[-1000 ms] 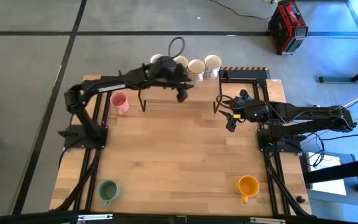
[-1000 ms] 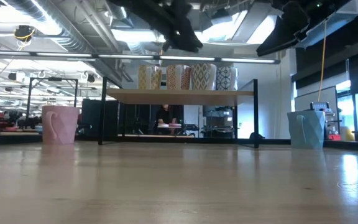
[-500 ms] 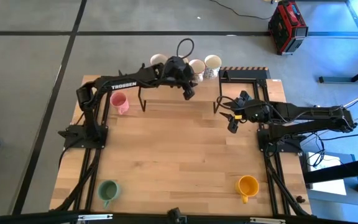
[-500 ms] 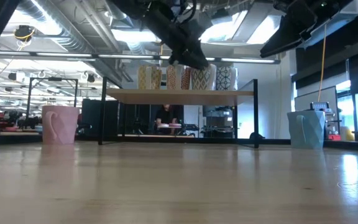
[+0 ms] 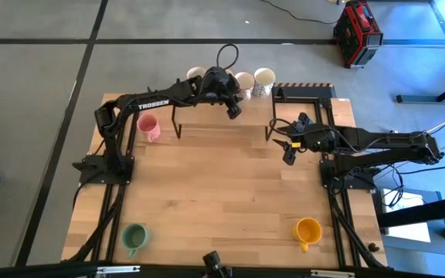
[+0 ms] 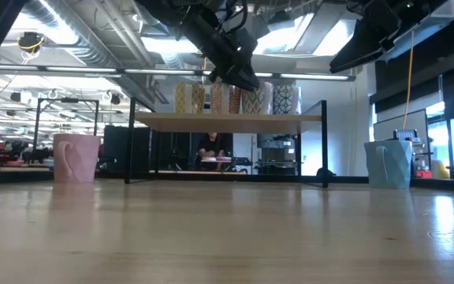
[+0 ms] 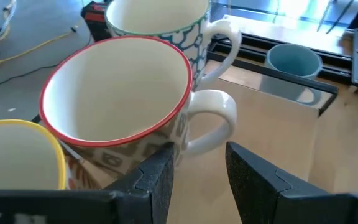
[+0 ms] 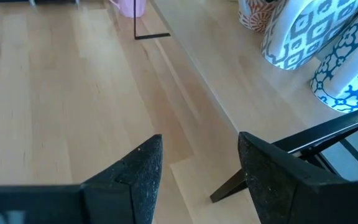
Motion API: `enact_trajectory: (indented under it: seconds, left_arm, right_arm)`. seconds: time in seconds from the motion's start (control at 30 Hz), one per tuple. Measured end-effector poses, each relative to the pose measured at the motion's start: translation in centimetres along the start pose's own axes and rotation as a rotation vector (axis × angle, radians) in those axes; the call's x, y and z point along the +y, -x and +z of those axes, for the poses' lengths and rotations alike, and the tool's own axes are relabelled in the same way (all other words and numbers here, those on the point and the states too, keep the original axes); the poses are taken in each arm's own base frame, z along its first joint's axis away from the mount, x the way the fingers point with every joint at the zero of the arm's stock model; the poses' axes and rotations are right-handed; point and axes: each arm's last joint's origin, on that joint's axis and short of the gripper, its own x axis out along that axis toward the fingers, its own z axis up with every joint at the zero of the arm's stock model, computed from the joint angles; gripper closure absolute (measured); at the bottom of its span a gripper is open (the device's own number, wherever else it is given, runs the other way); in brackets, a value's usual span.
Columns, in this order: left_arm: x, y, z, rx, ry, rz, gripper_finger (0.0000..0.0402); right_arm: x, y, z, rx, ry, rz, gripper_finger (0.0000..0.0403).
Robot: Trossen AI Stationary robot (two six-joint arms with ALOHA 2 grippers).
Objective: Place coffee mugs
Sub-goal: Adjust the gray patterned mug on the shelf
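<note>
Four patterned cream mugs stand in a row on a wooden shelf (image 6: 227,118) at the table's far edge. My left gripper (image 5: 232,110) hangs open over the red-rimmed mug (image 7: 117,93); its fingers stand just short of that mug's handle (image 7: 213,121), one on each side. Beyond it stands a teal-patterned mug (image 7: 166,18). A pink mug (image 5: 148,126), a green mug (image 5: 134,236) and an orange-yellow mug (image 5: 308,230) rest upright on the table. The light blue mug (image 7: 294,60) stands by the shelf's right end. My right gripper (image 5: 288,150) waits open above the table.
The shelf stands on thin black legs (image 5: 178,123), with open space under it. Black frame rails (image 5: 304,93) run along the table's far right corner. The middle of the wooden tabletop (image 5: 222,193) is bare boards. A red toolbox (image 5: 357,31) sits on the floor beyond.
My left gripper has moved toward the table's right and far edge, coming down toward the mugs on the shelf, and its wrist has turned. It stays open. No mug has moved.
</note>
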Motion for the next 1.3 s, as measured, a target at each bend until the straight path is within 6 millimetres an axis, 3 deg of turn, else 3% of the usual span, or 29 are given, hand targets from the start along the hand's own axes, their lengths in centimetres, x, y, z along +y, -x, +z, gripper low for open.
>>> enact_trajectory:
  seconds: [0.2,0.5,0.8,1.3]
  left_arm:
    - [-0.3,0.0,0.2,-0.021,-0.001,-0.052,0.0263]
    - [-2.8,0.3,0.2,-0.026,-0.039,-0.244,0.0263]
    - [-3.4,-1.8,-0.5,-0.042,-0.063,-0.195,0.0263]
    - [-3.3,-1.8,-0.4,-0.053,-0.059,-0.081,0.0263]
  right_arm:
    - [0.0,0.0,0.0,0.000,0.000,0.000,0.0204]
    - [0.0,0.0,0.0,0.000,0.000,0.000,0.0204]
    - [0.0,0.0,0.0,-0.001,0.000,0.000,0.0204]
    - [0.0,0.0,0.0,0.001,-0.011,0.003,0.0204]
